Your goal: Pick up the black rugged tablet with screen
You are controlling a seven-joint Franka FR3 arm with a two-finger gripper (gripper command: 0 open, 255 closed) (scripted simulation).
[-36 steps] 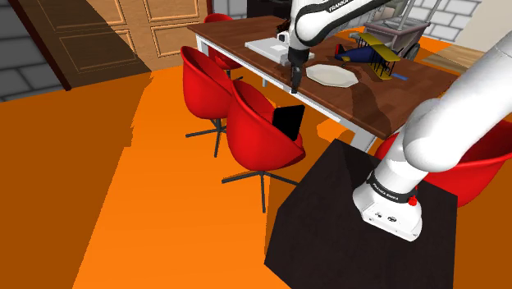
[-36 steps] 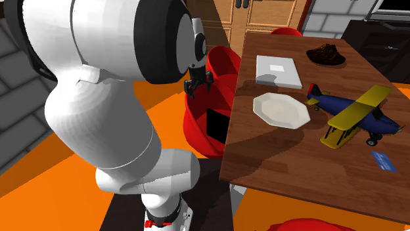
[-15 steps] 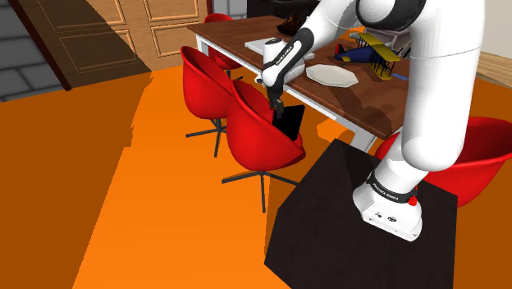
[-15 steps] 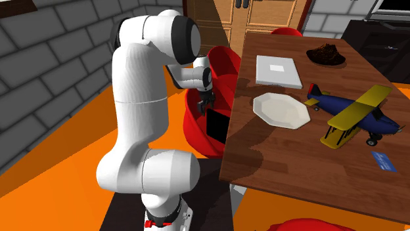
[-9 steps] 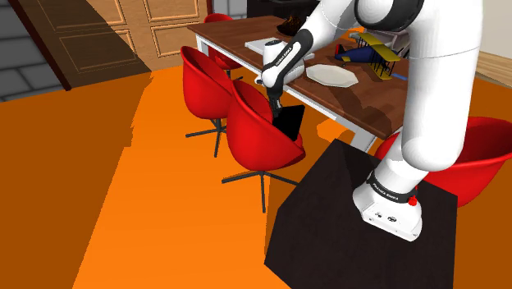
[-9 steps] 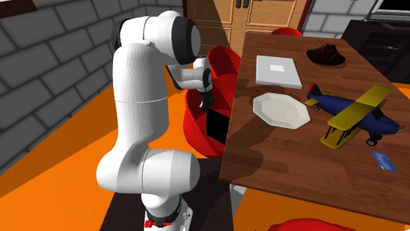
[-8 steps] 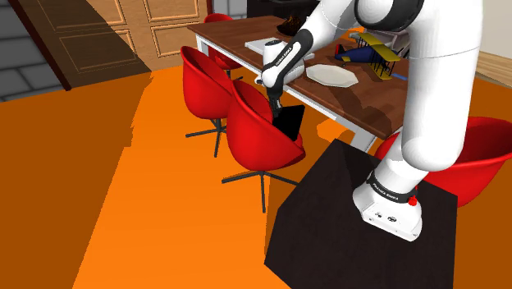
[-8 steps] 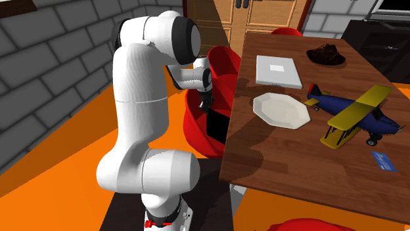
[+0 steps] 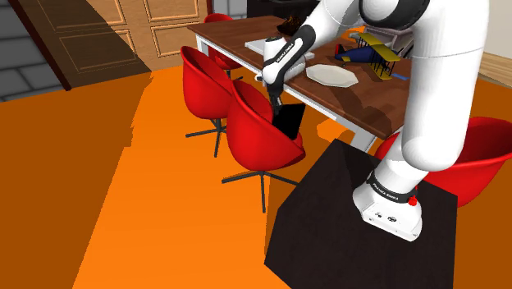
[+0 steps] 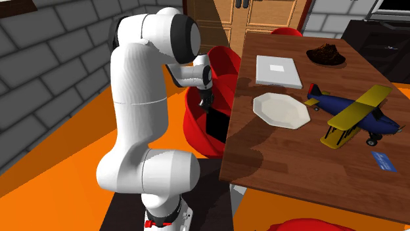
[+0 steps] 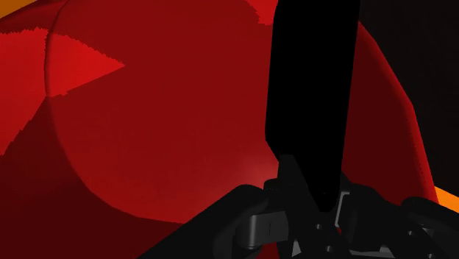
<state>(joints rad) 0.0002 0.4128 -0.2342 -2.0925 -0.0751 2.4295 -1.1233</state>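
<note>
Pincer [image 9: 276,105] gripped the top edge of the one black tablet [image 9: 291,125], which stood on edge in the seat of the nearer red chair [image 9: 256,141]. Tablet's long axis ran roughly up-down, in line with the fingers, broad face toward the stand [image 9: 328,238]. Four red chairs counted in the shoulder view. One brown table [image 9: 386,103] sat just behind, its edge hiding the tablet's right side in the second exterior view. It carried one white plate [image 9: 331,75], one blue-yellow toy biplane [image 9: 371,51] and one flat white box [image 10: 278,70].

White arm [image 9: 443,82], dark joints [image 10: 189,34], black pincer [image 9: 277,106].
</note>
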